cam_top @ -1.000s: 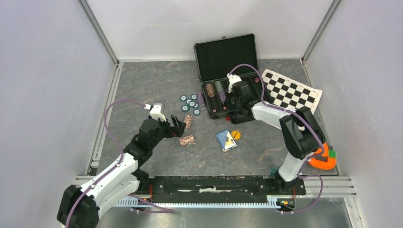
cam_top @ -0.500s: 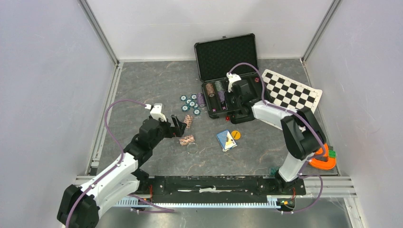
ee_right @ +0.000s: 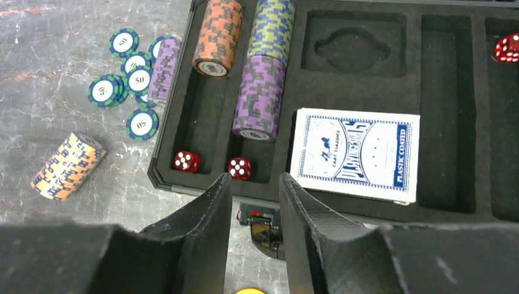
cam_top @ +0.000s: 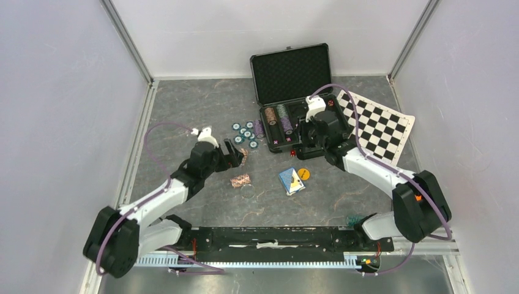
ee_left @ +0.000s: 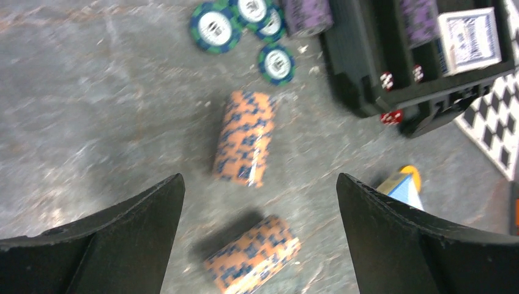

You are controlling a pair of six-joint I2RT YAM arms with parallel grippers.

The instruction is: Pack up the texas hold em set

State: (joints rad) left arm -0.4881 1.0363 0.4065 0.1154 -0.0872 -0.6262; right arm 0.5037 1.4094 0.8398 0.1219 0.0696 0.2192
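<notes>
The left gripper (cam_top: 231, 158) hangs over the table (cam_top: 183, 110) with its two fingers spread wide and nothing between them. In the left wrist view an orange-and-blue chip stack (ee_left: 245, 138) lies on its side just ahead of the gripper's gap, roughly centred between the fingertips and not touching either. A second orange stack (ee_left: 252, 254) lies lower in the gap, closer to the wrist and turned at an angle. Beyond the first stack, loose green chips (ee_left: 214, 27) are scattered flat on the table, and a purple stack (ee_left: 306, 12) lies beside the left wall of the case (cam_top: 269, 147).

The case sits open at the far side of the table, lid upright. The right gripper (cam_top: 304, 131) hovers over its front edge, fingers only narrowly parted and holding nothing. From the right wrist view, a blue card deck (ee_right: 355, 153) lies flat in a slot just ahead and to the right of the fingertips. Two red dice (ee_right: 185, 161) rest at the near ends of the chip slots, under an orange row (ee_right: 217, 37) and a purple-and-green row (ee_right: 266, 67). Another die (ee_right: 507, 48) sits at the far right.

On the table in front of the case lie a second deck (cam_top: 292, 180) and a yellow disc (cam_top: 304, 174) touching it. A checkered mat (cam_top: 376, 122) lies to the right of the case.
</notes>
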